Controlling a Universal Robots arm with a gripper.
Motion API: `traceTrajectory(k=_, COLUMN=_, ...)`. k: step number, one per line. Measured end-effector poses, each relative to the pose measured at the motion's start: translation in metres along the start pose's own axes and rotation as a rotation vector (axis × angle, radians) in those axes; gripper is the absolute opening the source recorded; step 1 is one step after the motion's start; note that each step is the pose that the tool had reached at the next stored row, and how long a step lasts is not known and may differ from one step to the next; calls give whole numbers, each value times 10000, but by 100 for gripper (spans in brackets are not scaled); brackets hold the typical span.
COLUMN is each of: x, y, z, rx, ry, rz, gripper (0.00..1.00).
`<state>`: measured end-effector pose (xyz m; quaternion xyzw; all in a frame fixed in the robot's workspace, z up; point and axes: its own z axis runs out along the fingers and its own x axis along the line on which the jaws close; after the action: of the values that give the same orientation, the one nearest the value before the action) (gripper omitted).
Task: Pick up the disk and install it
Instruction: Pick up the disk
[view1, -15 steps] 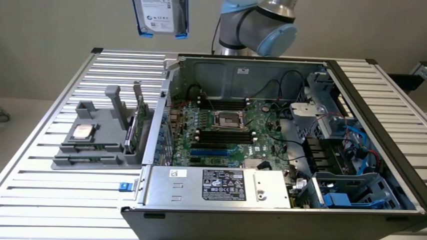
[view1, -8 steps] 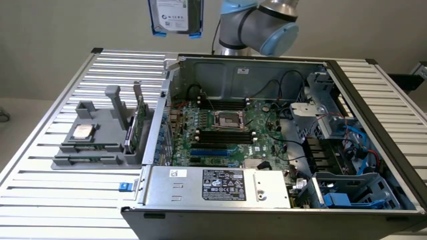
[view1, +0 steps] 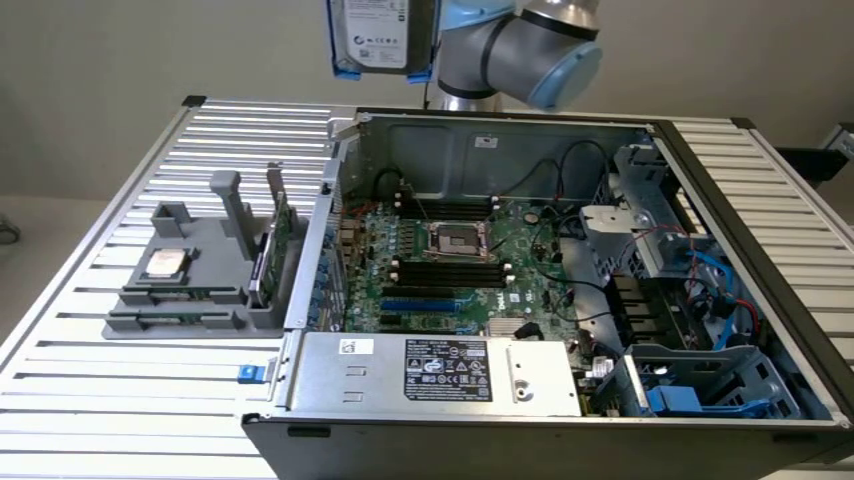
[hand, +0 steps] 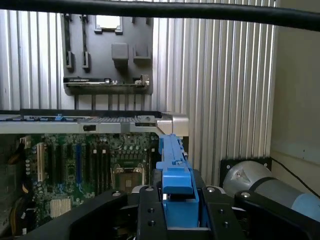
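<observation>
The disk (view1: 379, 35), silver-grey with a white label and blue carrier edges, hangs upright high above the back left corner of the open computer case (view1: 507, 150), beside the arm's grey elbow (view1: 527, 50). In the wrist view the blue carrier frame of the disk (hand: 175, 170) runs edge-on between my black fingers (hand: 150, 212), and my gripper (hand: 177, 212) is shut on it. Below it lie the green motherboard (hand: 95, 160) and the case's rim (hand: 100, 122).
A grey holder (view1: 200, 300) on the slatted table (view1: 134, 400) carries a small silver CPU chip (view1: 166, 263) and an upright green card (view1: 274, 250). Inside the case are the CPU socket (view1: 463, 240), the power supply (view1: 441, 370) and blue-fitted drive bays (view1: 694, 390) at the exterior view's right.
</observation>
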<state>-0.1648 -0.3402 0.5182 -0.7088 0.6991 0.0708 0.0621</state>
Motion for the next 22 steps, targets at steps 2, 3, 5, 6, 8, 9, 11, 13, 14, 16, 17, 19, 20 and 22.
traceTrajectory(k=2, x=40, y=-68, z=-9, rx=19, ry=-28, rz=-3, gripper=33)
traceTrajectory(k=3, x=63, y=-104, z=-13, rx=31, ry=-41, rz=-6, gripper=33)
traceTrajectory(k=5, x=104, y=-169, z=-22, rx=56, ry=-52, rz=-10, gripper=33)
traceTrajectory(k=6, x=126, y=-197, z=-27, rx=78, ry=-53, rz=-16, gripper=33)
traceTrajectory(k=8, x=168, y=-235, z=-35, rx=161, ry=-52, rz=-30, gripper=33)
traceTrajectory(k=9, x=186, y=-250, z=-39, rx=222, ry=-51, rz=-42, gripper=33)
traceTrajectory(k=11, x=218, y=-278, z=-45, rx=373, ry=-51, rz=-72, gripper=33)
traceTrajectory(k=13, x=243, y=-314, z=-50, rx=504, ry=-47, rz=-98, gripper=33)
traceTrajectory(k=14, x=255, y=-336, z=-52, rx=549, ry=-47, rz=-105, gripper=33)
traceTrajectory(k=16, x=276, y=-385, z=-55, rx=614, ry=-46, rz=-118, gripper=33)
traceTrajectory(k=17, x=285, y=-407, z=-57, rx=650, ry=-45, rz=-126, gripper=33)
traceTrajectory(k=19, x=297, y=-453, z=-58, rx=732, ry=-34, rz=-142, gripper=33)
traceTrajectory(k=20, x=302, y=-472, z=-59, rx=774, ry=-20, rz=-149, gripper=33)
traceTrajectory(k=22, x=310, y=-508, z=-62, rx=866, ry=21, rz=-169, gripper=33)
